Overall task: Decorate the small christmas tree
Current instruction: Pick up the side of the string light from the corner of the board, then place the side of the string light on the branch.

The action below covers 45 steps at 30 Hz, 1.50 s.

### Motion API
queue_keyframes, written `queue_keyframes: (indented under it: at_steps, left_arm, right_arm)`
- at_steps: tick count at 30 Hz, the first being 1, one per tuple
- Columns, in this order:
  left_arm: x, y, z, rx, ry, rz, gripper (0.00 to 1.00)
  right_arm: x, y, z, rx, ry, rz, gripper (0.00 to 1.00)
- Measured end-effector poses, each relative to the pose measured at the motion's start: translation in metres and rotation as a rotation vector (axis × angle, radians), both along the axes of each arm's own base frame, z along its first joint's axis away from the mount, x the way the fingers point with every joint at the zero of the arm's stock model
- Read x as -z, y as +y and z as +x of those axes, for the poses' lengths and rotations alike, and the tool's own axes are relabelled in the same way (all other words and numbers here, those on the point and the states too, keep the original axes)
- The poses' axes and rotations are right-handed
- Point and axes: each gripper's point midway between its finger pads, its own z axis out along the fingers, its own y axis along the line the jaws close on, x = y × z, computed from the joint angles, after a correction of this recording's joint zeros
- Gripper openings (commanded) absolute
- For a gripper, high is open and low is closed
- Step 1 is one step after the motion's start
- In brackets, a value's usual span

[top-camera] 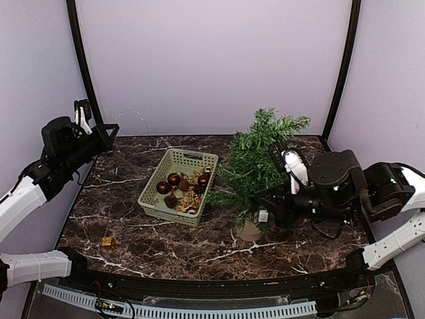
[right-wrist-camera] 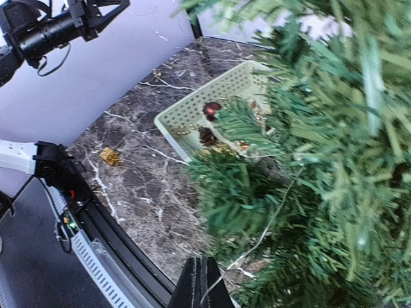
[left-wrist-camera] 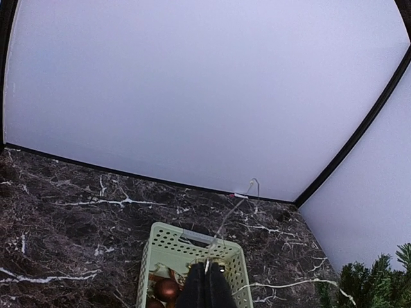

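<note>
My left pincer (left-wrist-camera: 207,287), high at far left, and right pincer (right-wrist-camera: 204,283) are pressed together on a thin wire (left-wrist-camera: 226,218). The small christmas tree (top-camera: 260,156) stands right of the basket (top-camera: 153,176); I'd feed slack gently, winding without toppling it.

Dark brown marble-patterned tabletop (top-camera: 126,199) with white veining. Plain pale lilac back wall (top-camera: 212,60) at the far edge, matching side panels left (top-camera: 33,60) and right (top-camera: 392,80). Black posts at the far left (top-camera: 81,53) and far right (top-camera: 341,66) corners. Black rim (top-camera: 199,290) and white slotted duct (top-camera: 199,311) along the near edge. Lit softly, evenly.
</note>
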Motion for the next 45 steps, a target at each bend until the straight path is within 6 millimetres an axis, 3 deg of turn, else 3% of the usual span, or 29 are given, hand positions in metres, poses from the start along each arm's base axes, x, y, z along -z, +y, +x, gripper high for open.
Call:
queue_keyframes:
  at_steps: [3,10,17,22,29,40,45]
  left_arm:
    - [0.003,0.007,0.011,-0.007,0.017,-0.017,0.00]
    - [0.011,0.025,0.031,-0.009,0.052,-0.081,0.00]
    - [0.004,0.023,0.032,0.033,0.022,-0.094,0.00]
    - [-0.016,0.026,0.020,0.051,-0.054,-0.091,0.00]
    - [-0.041,0.029,-0.009,0.070,-0.153,-0.083,0.00]
    - [-0.009,0.029,-0.035,0.096,-0.147,-0.067,0.00]
    - [-0.004,0.031,-0.045,0.090,-0.157,-0.068,0.00]
  right_arm:
    - [0.009,-0.018,0.008,0.065,-0.016,-0.066,0.00]
    - [0.022,-0.038,0.014,0.115,-0.025,-0.152,0.00]
    - [0.030,-0.048,0.013,0.129,-0.013,-0.166,0.00]
    - [0.034,-0.056,0.009,0.109,0.002,-0.145,0.00]
    - [0.022,-0.059,0.002,0.070,0.024,-0.075,0.00]
    - [0.038,-0.061,-0.004,0.045,0.062,-0.079,0.00]
    - [0.036,-0.067,-0.003,0.060,0.064,-0.055,0.00]
